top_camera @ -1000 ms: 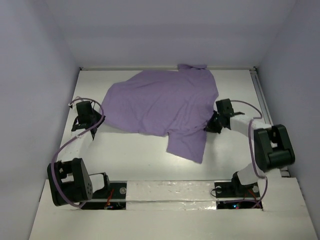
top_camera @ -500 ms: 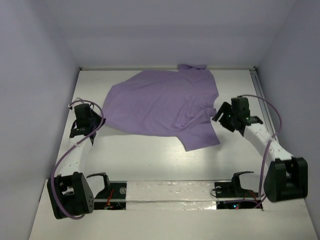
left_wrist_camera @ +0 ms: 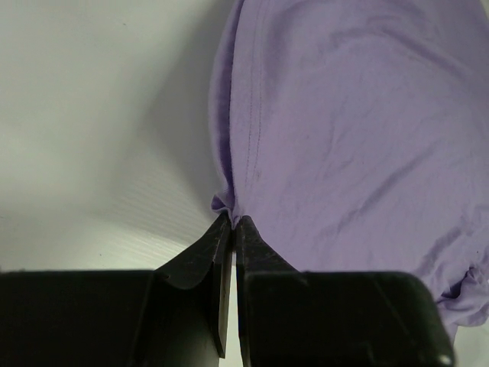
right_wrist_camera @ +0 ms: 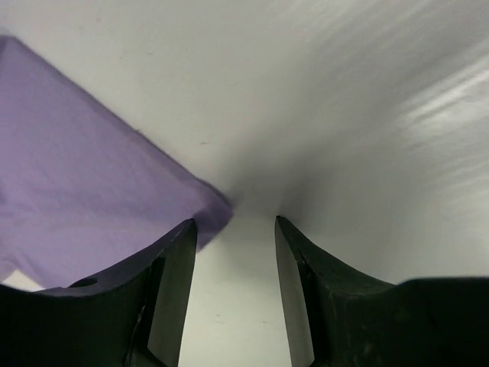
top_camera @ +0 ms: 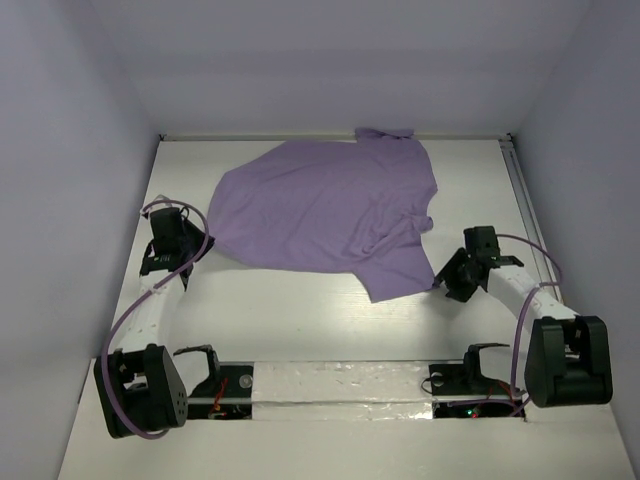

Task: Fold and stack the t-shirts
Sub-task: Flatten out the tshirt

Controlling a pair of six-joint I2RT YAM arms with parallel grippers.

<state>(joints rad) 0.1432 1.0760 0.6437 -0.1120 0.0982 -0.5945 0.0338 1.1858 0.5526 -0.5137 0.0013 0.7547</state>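
Soft even light; streaky glare on table (right_wrist_camera: 428, 107)

Plain pale grey-lavender walls (top_camera: 320, 60) enclose a white table (top_camera: 300, 320) under soft light.

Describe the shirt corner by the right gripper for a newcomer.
White table: a lavender t-shirt lies spread across its far half. A flap juts from its near right side; the corner is that flap's tip, just ahead of the right gripper's open jaws.

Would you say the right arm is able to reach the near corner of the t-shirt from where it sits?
Probably yes: the right gripper is open just short of a corner of the t-shirt, with only table between them.
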